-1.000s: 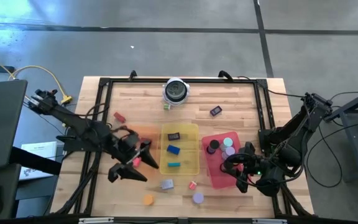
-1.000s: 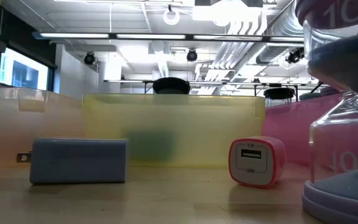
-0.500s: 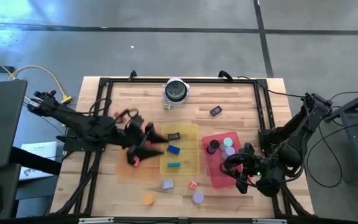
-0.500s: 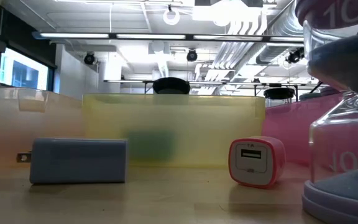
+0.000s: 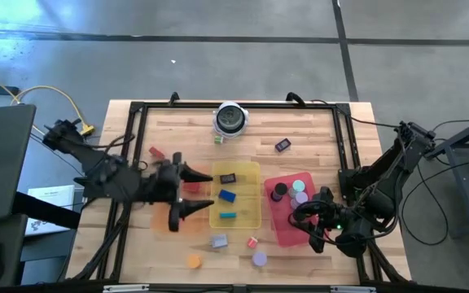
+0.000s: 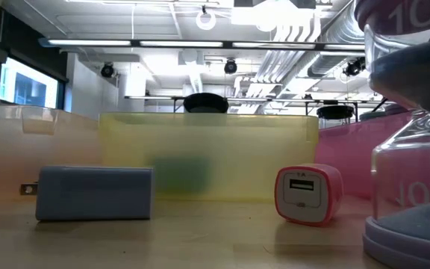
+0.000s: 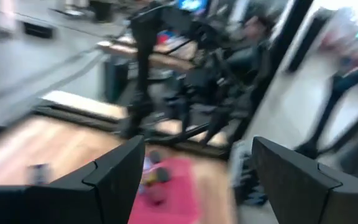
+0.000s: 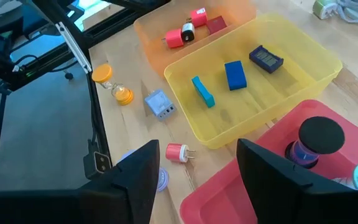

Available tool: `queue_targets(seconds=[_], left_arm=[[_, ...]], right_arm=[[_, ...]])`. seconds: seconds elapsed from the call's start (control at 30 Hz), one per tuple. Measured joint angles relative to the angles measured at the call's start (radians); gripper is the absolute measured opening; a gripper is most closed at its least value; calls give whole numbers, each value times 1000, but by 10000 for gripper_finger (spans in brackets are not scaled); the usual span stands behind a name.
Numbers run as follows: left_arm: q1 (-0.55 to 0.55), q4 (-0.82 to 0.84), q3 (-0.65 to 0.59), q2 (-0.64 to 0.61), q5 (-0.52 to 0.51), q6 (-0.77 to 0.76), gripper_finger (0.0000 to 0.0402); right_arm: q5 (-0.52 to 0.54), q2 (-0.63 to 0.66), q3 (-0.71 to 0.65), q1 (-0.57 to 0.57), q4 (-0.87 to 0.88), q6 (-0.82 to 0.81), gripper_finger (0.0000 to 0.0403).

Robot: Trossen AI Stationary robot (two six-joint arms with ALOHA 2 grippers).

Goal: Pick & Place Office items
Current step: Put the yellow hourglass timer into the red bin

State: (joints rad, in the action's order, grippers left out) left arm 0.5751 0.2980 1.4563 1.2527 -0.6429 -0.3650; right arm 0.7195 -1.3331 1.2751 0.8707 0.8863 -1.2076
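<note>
Hovering open and empty over the orange tray [image 5: 163, 218], the left end effector [image 5: 203, 190] sits nearer the grey charger [image 5: 219, 241] than the parked, part-open right end effector [image 5: 306, 221].

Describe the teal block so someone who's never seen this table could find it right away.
Find the yellow tray in the middle of the table, between the orange tray and the red one. Three blocks lie inside; the teal block is the long thin one nearest the table's front edge, beside a blue block and a black block.
</note>
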Motion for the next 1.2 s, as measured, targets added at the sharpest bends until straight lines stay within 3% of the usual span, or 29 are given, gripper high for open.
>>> queue_targets(seconds=[0.13,0.3,0.47,0.83,0.97,1.2], left_arm=[[66,272,216,110,-167,7,289],[100,537,396,215,-180,-71,289],[134,782,471,296,-176,-214,289],[134,1282,476,401,79,-753,289],[135,1272,474,453,192,-743,289],[136,1272,473,518,270,-709,289]], right_arm=[[5,0,0,0,0,0,204],[5,0,0,0,5,0,204],[6,0,0,0,11,0,204],[15,0,0,-3,14,0,204],[13,0,0,-19,15,0,204],[12,0,0,-29,15,0,204]])
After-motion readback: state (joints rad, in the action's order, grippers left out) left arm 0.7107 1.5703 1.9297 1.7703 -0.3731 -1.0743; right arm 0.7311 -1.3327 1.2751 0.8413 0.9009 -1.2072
